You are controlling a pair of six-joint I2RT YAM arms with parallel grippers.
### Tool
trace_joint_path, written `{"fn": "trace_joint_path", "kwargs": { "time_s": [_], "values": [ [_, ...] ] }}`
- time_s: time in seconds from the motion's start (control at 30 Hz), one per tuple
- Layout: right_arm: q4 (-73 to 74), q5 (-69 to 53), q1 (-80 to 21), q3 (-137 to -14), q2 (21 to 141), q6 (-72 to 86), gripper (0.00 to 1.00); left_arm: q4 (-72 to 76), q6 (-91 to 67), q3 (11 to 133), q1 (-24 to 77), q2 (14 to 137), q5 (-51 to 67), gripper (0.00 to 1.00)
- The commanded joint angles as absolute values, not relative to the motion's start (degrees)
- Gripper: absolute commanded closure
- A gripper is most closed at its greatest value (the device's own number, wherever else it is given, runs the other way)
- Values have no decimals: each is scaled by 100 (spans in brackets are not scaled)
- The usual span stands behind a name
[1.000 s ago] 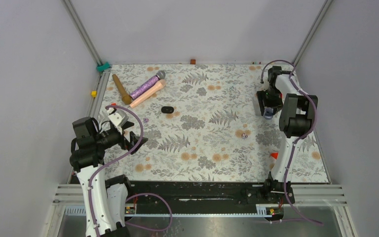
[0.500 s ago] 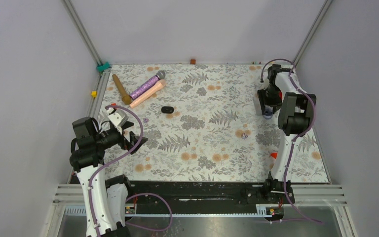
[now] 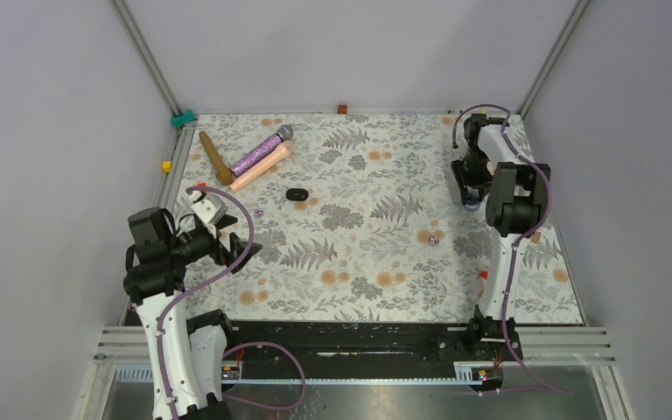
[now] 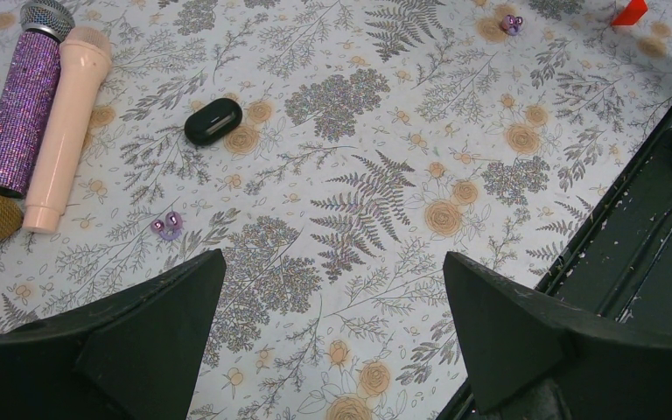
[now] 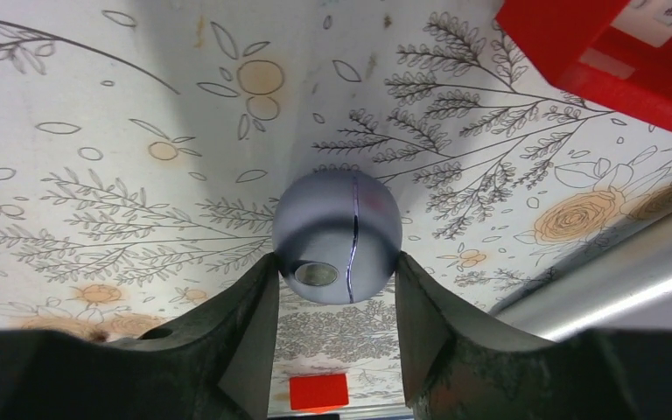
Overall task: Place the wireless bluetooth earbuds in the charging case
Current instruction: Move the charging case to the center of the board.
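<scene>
Looking at your right gripper (image 5: 336, 289) first, you have its two dark fingers (image 5: 249, 324) pressed against opposite sides of a grey-blue ball (image 5: 337, 232), so it is clamped on that ball. The ball is smooth, with a thin seam running down its front and a small round metal spot low on its left half. From above you find it at the far right of the floral cloth (image 3: 359, 280), close to the cloth's right edge, with the right arm folded over it. You cannot tell from either view whether the ball rests on the cloth or hangs just above it, and you cannot tell whether it is the charging case. A red block (image 5: 595, 44) fills the upper right corner of the right wrist view. Your left gripper (image 4: 332, 350) hangs above the near left part of the cloth with its jaws spread wide and nothing between them. One purple earbud (image 4: 167, 226) lies loose on the cloth just ahead of the left finger. A second purple earbud (image 4: 513, 24) lies further right, in the right half of the cloth and well apart from both grippers. A black oval pod (image 4: 213, 121) sits beyond the first earbud. At the far left lie a purple glitter microphone (image 4: 22, 109) and a pink microphone (image 4: 66, 127) side by side and touching, with a brown microphone (image 3: 215, 157) beside them
</scene>
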State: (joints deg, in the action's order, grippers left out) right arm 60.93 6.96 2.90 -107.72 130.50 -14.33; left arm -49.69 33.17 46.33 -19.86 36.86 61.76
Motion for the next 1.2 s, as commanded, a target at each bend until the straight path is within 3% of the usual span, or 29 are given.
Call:
{"fn": "trace_joint_path", "kwargs": {
  "time_s": [0.0, 0.23, 0.5, 0.57, 0.77, 1.17],
  "values": [
    [6440, 905, 176, -11030, 13113, -1590, 56, -4848, 3403, 4649, -2039, 3680, 6412, 1],
    [6453, 812, 37, -10667, 12917, -1772, 59, -4848, 3397, 4649, -2039, 3694, 6431, 1],
    [6165, 805, -1133, -9952, 12530, -1784, 55, -4843, 3392, 4667, -2043, 3748, 6426, 1],
    [6056, 1119, -1382, -9988, 12486, -1935, 55, -4845, 3376, 4676, -2039, 3768, 6412, 1],
    [6624, 585, -1784, -10858, 12872, -1718, 55, -4843, 3368, 4683, -2048, 3806, 6385, 1],
    [6735, 457, -3560, -11167, 13130, -1541, 53, -4847, 3331, 4720, -2052, 3964, 6341, 1]
  ]
}}
